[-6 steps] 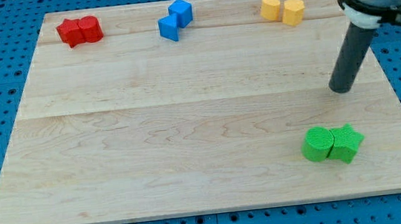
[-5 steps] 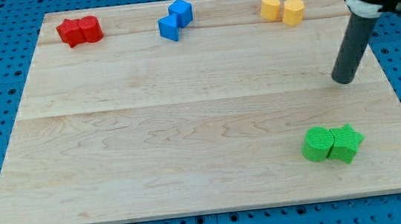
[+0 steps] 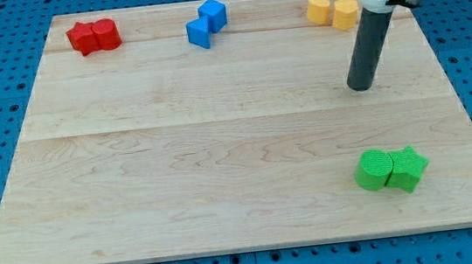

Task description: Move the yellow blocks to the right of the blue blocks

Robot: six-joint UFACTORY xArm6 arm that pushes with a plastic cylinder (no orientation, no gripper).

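Note:
Two yellow blocks sit touching at the view's top right: a rounded one [image 3: 319, 8] and a hexagonal one [image 3: 345, 13]. A blue cube and a blue triangular block sit touching at the top middle, to the left of the yellow pair. My tip [image 3: 360, 87] rests on the board below the yellow blocks, apart from them, and well above the green blocks. The rod's upper part partly covers the right edge of the hexagonal yellow block.
Two red blocks [image 3: 93, 36] lie touching at the top left. Two green blocks [image 3: 390, 169] lie touching at the lower right. The wooden board [image 3: 177, 156] rests on a blue pegboard.
My tip has moved left and slightly up, from near the board's right edge to below the yellow blocks. No block has moved.

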